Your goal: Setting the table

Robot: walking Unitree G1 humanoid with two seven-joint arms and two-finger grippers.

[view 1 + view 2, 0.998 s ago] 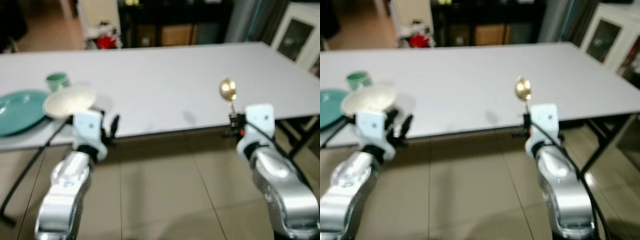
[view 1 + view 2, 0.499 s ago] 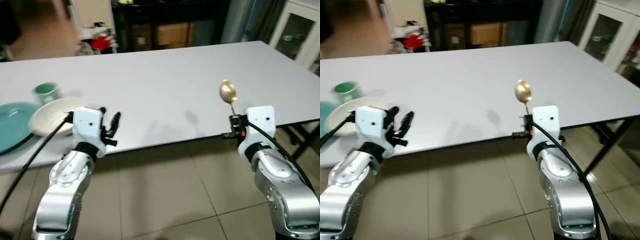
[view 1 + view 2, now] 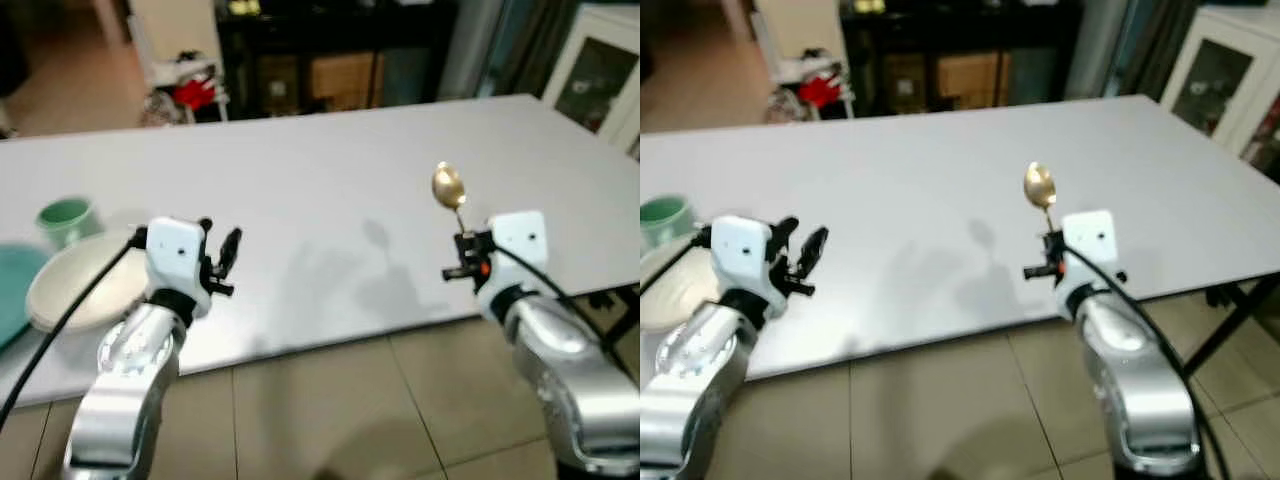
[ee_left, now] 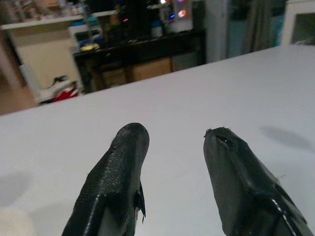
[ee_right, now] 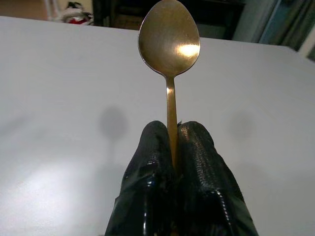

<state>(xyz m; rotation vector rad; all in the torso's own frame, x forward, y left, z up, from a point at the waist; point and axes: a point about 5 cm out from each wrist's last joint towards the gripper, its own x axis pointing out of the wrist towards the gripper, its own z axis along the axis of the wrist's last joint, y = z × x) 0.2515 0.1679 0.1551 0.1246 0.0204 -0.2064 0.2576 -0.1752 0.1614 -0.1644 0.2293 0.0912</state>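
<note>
My right pincer (image 5: 172, 142) is clamped on the gold spoon (image 5: 169, 46), holding it upright above the near edge of the white desk (image 3: 320, 160). My left pincer (image 4: 172, 147), fingers apart, hovers over the near edge beside the white bowl (image 3: 70, 292) and green cup (image 3: 64, 219)

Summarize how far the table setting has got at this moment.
Done: a white ceramic bowl and a small green cup sit on the white table at its left end. In hand: the right hand grips a gold metal spoon upright above the table. Left: placing the spoon; the left hand is open and carries nothing.
</note>
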